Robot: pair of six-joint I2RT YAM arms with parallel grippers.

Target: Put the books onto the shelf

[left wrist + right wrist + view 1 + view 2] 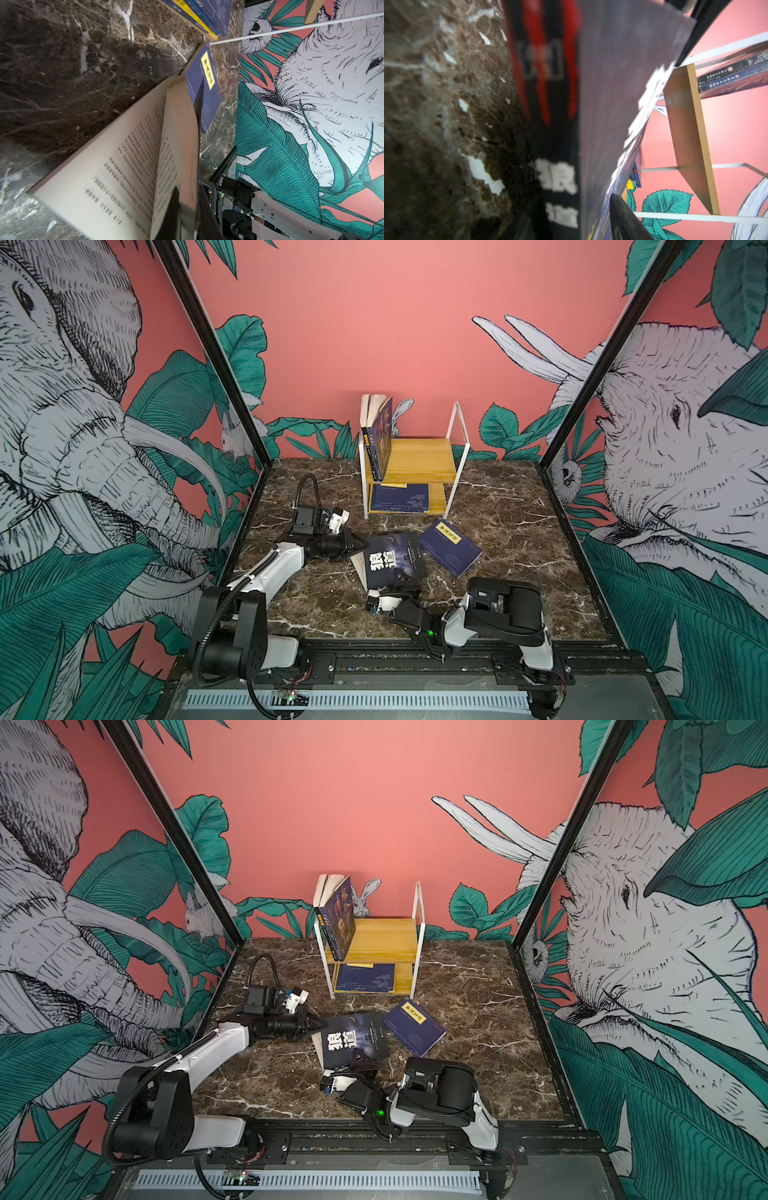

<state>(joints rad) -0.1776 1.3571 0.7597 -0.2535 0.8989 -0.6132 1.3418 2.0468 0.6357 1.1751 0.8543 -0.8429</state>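
dark brown marble tabletop [503, 531] with white veins. behind it, a pink wall [374, 323] with green leaves [307, 427] and a white rabbit [362, 900]. at its sides, elephant murals [75, 427] behind black frame posts [212, 352]. along its near edge, a white slotted duct [415, 699].

Blurred, hidden
Book [556, 124] spine was blurred in the right wrist view; its cover partly hid the right gripper [397, 581].
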